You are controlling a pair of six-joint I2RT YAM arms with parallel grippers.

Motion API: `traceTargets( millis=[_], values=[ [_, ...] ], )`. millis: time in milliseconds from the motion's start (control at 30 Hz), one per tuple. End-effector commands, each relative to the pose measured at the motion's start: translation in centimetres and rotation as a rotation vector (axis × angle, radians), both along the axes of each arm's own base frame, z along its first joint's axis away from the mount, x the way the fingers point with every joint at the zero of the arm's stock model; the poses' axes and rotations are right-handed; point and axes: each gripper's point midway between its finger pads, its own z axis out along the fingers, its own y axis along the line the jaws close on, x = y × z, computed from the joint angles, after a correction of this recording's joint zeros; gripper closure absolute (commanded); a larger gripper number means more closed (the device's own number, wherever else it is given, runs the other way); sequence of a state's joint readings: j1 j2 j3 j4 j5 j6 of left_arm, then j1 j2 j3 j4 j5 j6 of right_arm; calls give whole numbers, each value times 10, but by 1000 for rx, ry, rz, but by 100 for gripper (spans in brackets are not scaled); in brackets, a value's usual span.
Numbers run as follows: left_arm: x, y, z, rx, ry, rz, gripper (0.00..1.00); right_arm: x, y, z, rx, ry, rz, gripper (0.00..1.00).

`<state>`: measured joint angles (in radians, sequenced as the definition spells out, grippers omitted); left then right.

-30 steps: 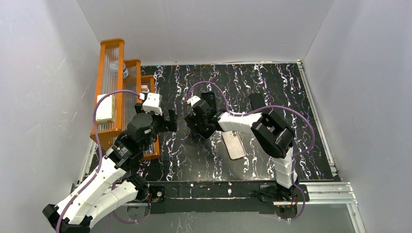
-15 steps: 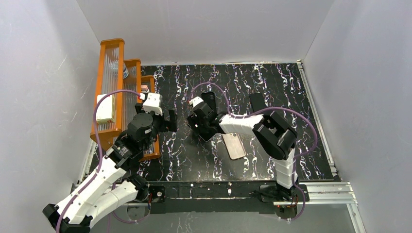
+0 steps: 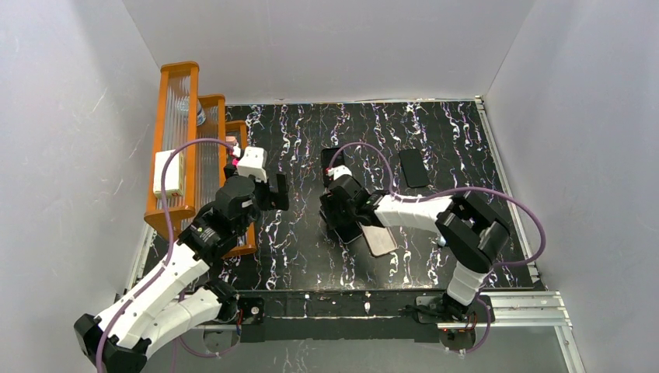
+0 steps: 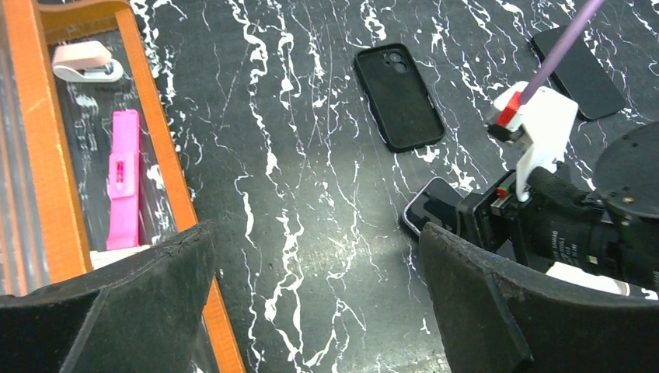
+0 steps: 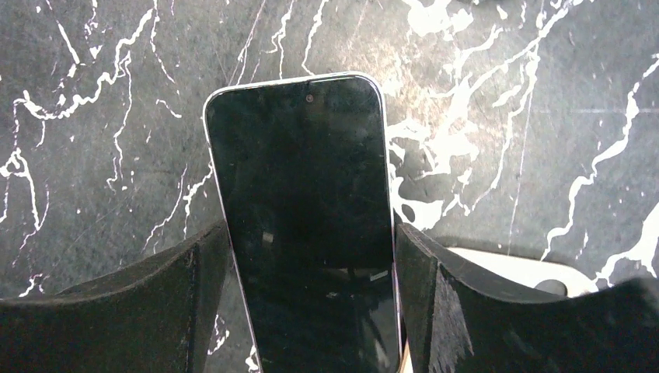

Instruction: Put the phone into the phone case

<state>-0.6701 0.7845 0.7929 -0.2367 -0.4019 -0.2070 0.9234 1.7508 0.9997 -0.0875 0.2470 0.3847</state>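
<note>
The right gripper [image 5: 311,233] is pressing its fingers against both long edges of the phone [image 5: 299,155], and the phone case [image 5: 505,270] is lying just beside the right finger, so only the phone's far end is offering a way in. The left gripper [image 4: 315,233], jaws spread wide, is hanging over bare table [image 4: 311,116], with the right arm [image 4: 575,225] blocking one side and the orange rack [image 4: 47,171] walling the other. Farther back, a black case [image 4: 399,97] and a black slab [image 4: 579,74] are lying flat and well apart, leaving open table between them.
</note>
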Motion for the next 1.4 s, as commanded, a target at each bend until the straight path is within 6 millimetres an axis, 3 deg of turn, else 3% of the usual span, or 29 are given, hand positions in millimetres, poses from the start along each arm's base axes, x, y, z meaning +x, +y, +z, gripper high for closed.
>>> traceTargets(
  millis=[0,367,533,767,933,1167,1367],
  values=[
    [3,-8,11,-61,-5,-7,2,-2,3,33,115,-17,-63,45],
    [-2,-32,3,-83,52,-125,2,-6,-13,75,177,-72,-124,49],
    [-3,-32,-4,-85,69,-116,2,-8,-25,84,187,-97,-145,50],
    [-3,-31,-11,-102,94,-92,2,-7,-28,73,172,-104,-133,50],
    [-4,-19,-16,-114,140,5,4,-1,-18,60,166,-63,-159,30],
    [-9,10,19,-119,-21,61,2,7,-2,44,113,13,-221,3],
    [-13,21,16,-109,-45,90,2,9,4,27,44,15,-241,1]
  ],
)
